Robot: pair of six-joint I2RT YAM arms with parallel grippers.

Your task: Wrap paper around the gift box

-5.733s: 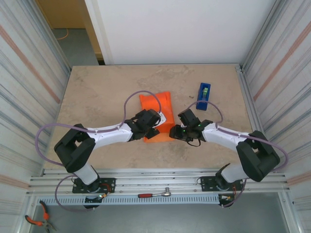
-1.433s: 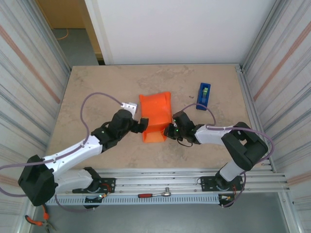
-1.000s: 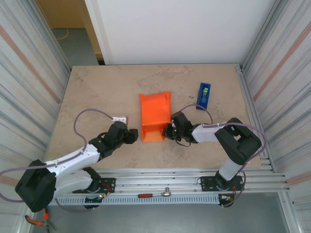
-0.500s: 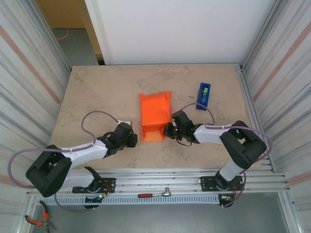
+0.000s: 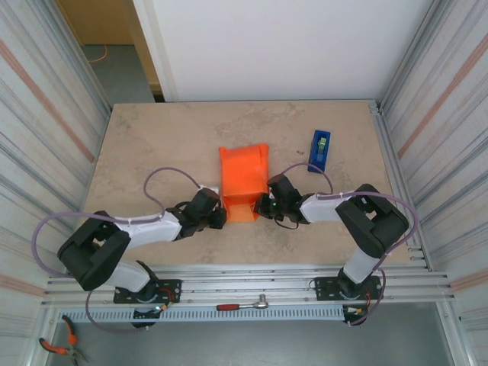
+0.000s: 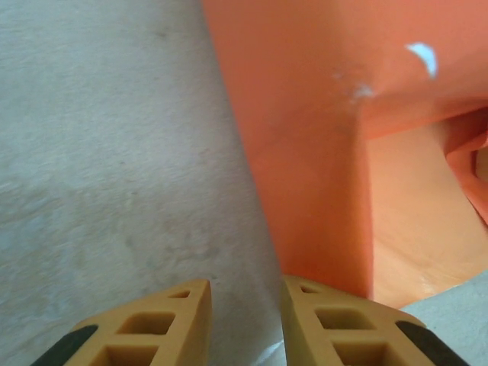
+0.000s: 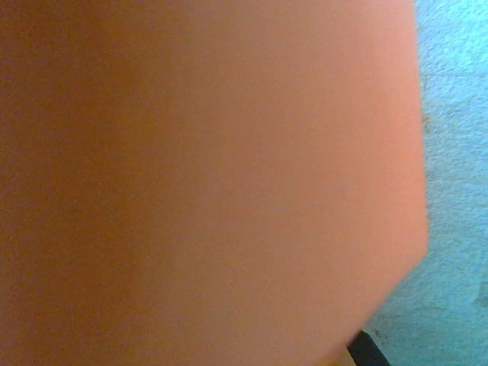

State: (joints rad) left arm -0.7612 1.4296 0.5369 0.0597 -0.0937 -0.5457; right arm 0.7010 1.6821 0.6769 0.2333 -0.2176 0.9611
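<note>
Stage: mid-wrap, by my judgement.
- Paper (image 5: 244, 181) lies on the table (image 5: 152, 145) at centre, folded up into a raised sleeve, not a flat sheet. Far part is smooth and closed over the top. Near end gapes open, with a loose flap on the table.
- Gift box: hidden. No pink visible. Judged to sit inside the raised part of the paper.
- Done, as far as can be seen: the long wrap over the box.
- Left to do: close and crease the near end, check the far end, tape the seams.
- Tape dispenser (image 5: 320, 149) stands well apart at far right, untouched.

End effectors:
- Left end effector (image 6: 245, 288) is low at the sleeve's near left corner. Its 2 fingers are slightly apart with bare table between them, and the paper edge is just beside the right finger. Nothing clamped.
- Right end effector (image 5: 263, 204) is against the sleeve's right side, fingers together. I cannot tell whether a fold is pinched. Its wrist view is orange paper at close range.

Containers:
- The sleeve is the only container. The left wrist view looks into its open mouth: orange inner walls, contents not discernible.
</note>
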